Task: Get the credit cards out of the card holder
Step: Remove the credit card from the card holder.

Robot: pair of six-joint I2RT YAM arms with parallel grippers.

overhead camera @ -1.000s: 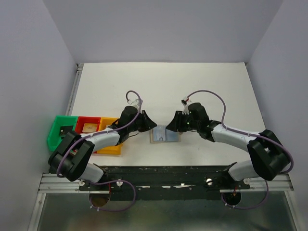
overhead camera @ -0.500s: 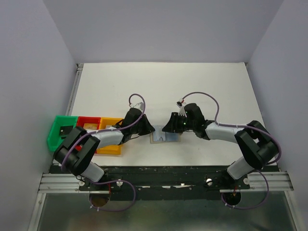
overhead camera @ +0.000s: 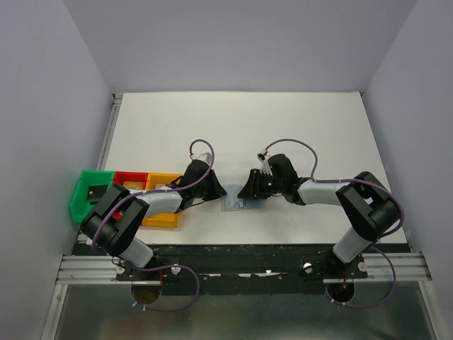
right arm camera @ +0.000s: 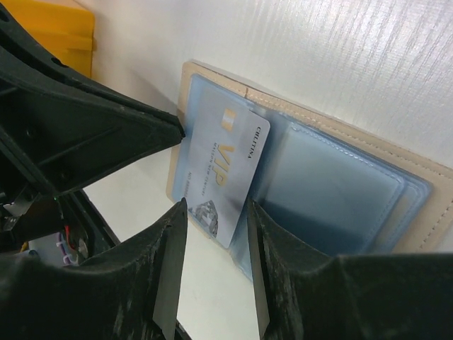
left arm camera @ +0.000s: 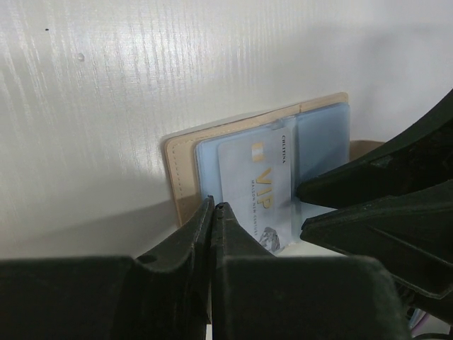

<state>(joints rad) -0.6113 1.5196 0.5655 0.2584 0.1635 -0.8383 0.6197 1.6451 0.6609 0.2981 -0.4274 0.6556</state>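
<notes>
An open card holder [overhead camera: 243,201] lies flat on the white table [overhead camera: 241,127], at mid-width and close to the near edge. Its two light-blue inner panels [right arm camera: 333,185] face up, framed by a tan border [left arm camera: 181,173]. A silvery-white credit card [right arm camera: 221,170] with gold "VIP" lettering and a small gold chip lies face up on one panel. It is in its pocket and in line with the holder's edges. The other panel shows layered blue pockets.

near edge of card holder [left arm camera: 318,142] in plain view
</notes>
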